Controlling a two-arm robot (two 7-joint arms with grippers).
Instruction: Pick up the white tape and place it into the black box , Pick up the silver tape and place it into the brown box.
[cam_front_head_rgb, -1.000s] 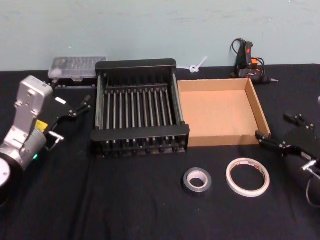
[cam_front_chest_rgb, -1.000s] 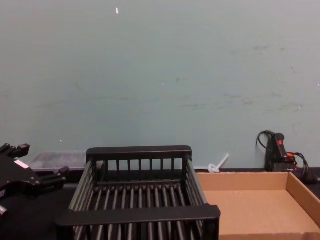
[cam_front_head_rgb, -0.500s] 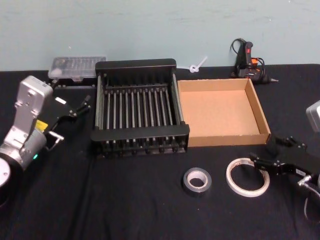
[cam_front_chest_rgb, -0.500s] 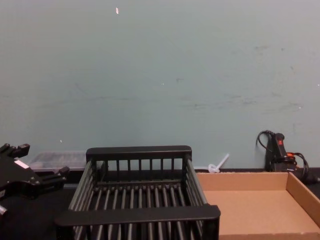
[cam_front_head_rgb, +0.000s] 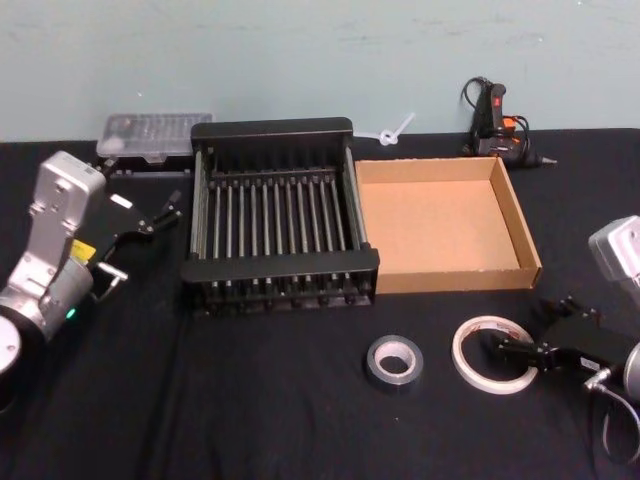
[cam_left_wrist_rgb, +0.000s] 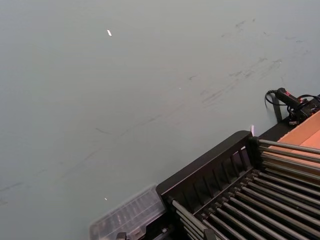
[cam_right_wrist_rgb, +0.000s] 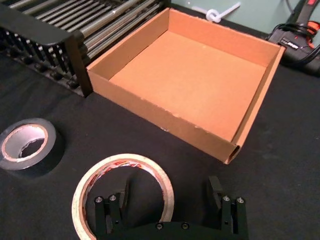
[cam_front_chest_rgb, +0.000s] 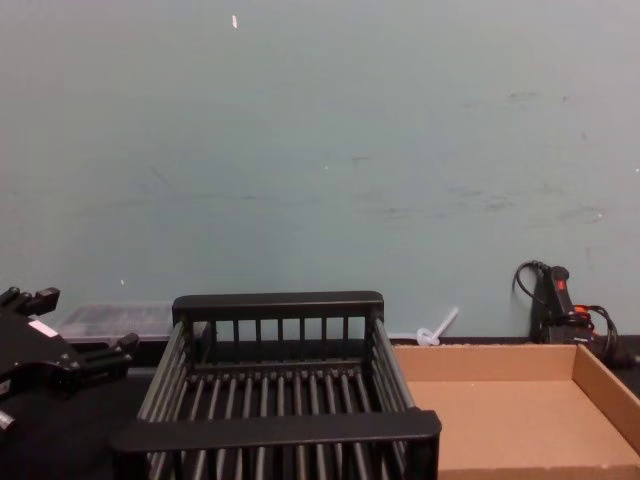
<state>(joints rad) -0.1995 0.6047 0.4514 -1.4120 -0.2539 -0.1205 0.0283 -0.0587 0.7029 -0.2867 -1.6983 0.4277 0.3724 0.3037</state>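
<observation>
Head view is showing the black counter (cam_front_head_rgb: 280, 420) carrying everything, so going from largest down: the black box (cam_front_head_rgb: 280, 268), a slatted crate, is sitting at the back centre, and the brown box (cam_front_head_rgb: 445, 277) is standing just beside it on the robot's right, the two seeming to touch along one wall. Both are looking empty. The left gripper (cam_front_head_rgb: 150, 215) is hanging parked beside the crate's left side, well apart from the tapes, its jaws standing apart and holding nothing.

The right gripper (cam_front_head_rgb: 515, 352) is working low at the counter's near right. In the right wrist view, its jaws are spread wide, one finger (cam_right_wrist_rgb: 121, 197) sitting inside the centre hole of the white tape (cam_right_wrist_rgb: 97, 176) and the other finger (cam_right_wrist_rgb: 216, 192) outside the roll, so they are straddling the near wall of the ring without yet pinching it. The white tape is lying flat on the counter in front of the brown box. The silver tape (cam_front_head_rgb: 393, 361) is lying flat near it, toward the crate side, untouched.

The step in hand is probably the pick of the white tape. The next move likely calls for settling the jaws down around the ring wall and squeezing it, then lifting and carrying it leftward past the cardboard box to the crate.
</observation>
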